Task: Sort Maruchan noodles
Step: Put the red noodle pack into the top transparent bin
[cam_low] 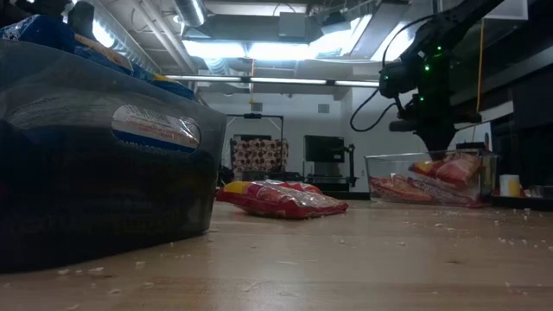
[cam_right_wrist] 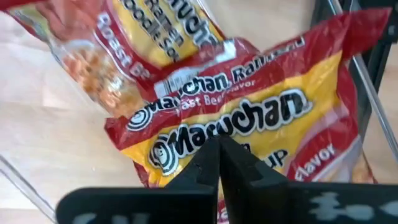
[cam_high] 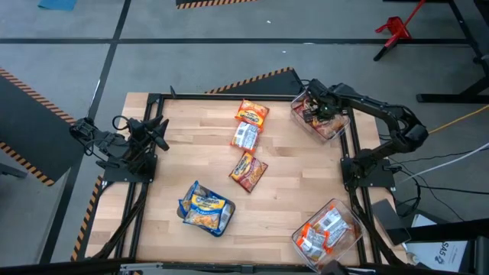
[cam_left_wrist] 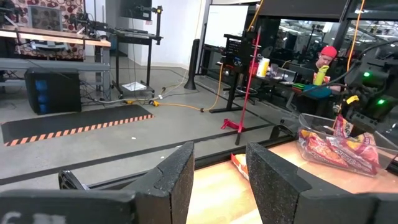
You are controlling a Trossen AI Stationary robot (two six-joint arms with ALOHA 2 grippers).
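My right gripper [cam_high: 312, 105] [cam_right_wrist: 219, 144] is shut and points down into the clear bin [cam_high: 339, 130] at the table's far right corner, right over the dark red Maruchan packets [cam_right_wrist: 249, 118] [cam_low: 432, 177] lying in it. My left gripper [cam_high: 158, 130] [cam_left_wrist: 221, 158] waits open over the table's left edge, touching nothing. Three packets lie flat on the bare wood: an orange-red one [cam_high: 252, 112], a silver-white one [cam_high: 246, 136] and a dark red one [cam_high: 248, 171] [cam_low: 285, 199]. Blue-yellow packets [cam_high: 205, 208] sit in a bin near the front. My right gripper comes from above, pointing down, with its shut fingertips [cam_right_wrist: 208, 155] over the middle of the top dark red packet [cam_right_wrist: 186, 134], which lies flat in the bin. I cannot tell whether the tips touch the packet.
A third clear bin [cam_high: 350, 223] at the near right corner holds orange-red and silver-white packets. The blue-yellow packets' bin [cam_low: 104, 173] fills the low view's left. A black frame [cam_high: 351, 153] runs along the table's edges. Bare wood [cam_high: 306, 176] lies between the loose packets and the right bins.
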